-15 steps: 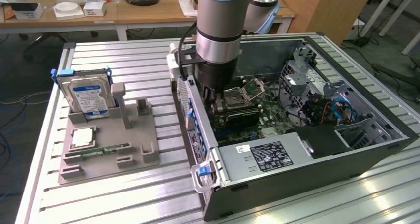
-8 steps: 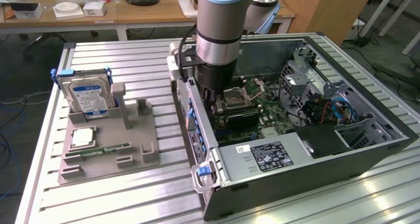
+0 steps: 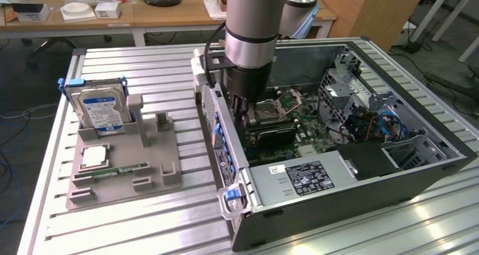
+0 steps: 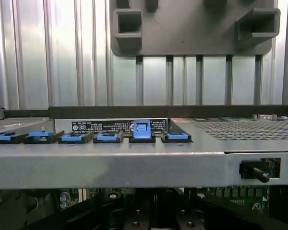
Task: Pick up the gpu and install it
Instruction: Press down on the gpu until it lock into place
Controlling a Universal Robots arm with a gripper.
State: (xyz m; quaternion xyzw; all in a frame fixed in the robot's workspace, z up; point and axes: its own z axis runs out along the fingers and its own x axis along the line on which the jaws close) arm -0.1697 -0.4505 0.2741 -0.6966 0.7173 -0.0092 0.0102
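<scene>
Gripper sits low inside the open computer case, over the motherboard near the case's rear wall, and we read its fingers as pressed together. Just beneath it in the exterior view lies a dark slab with a green edge, which we take for the gpu, seated upright on the board close to the CPU socket; whether the fingers are pinching it we cannot tell, since the arm hides the contact. In the wrist view we look across the case's rear edge with its row of blue slot clips (one stands raised above the others). On the exterior view's left, the grey fixture tray holds the hard drive upright and a memory stick standing on its long edge.
</scene>
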